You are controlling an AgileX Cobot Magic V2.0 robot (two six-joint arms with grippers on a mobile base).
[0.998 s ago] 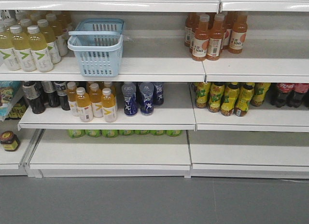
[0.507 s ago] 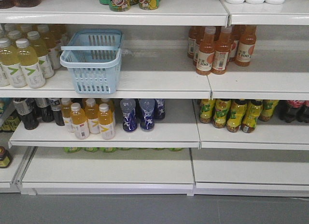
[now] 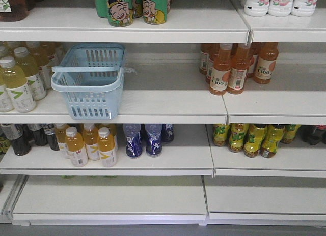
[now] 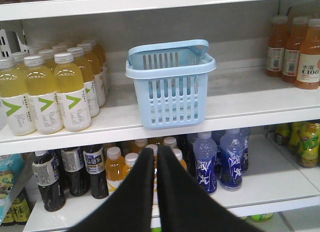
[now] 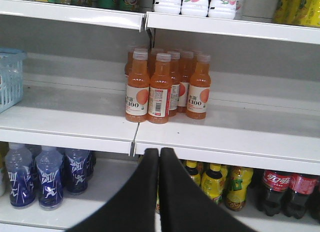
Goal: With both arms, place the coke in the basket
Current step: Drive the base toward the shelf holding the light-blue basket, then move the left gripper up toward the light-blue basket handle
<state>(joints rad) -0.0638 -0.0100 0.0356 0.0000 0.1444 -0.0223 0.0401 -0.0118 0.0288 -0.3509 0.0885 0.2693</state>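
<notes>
Basket (image 3: pixel 91 101) drops lower in my front view, so I'm still closing in. Left gripper (image 4: pixel 155 154) and right gripper (image 5: pixel 160 153) closed tight, empty; coke (image 5: pixel 274 188) lower right.

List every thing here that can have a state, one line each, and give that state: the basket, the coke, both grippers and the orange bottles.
basket: upright, nothing visible inside.
coke: upright, outside the basket, not gripped.
left gripper: shut, holding nothing.
right gripper: shut, holding nothing.
orange bottles: upright, capped, grouped together.
</notes>
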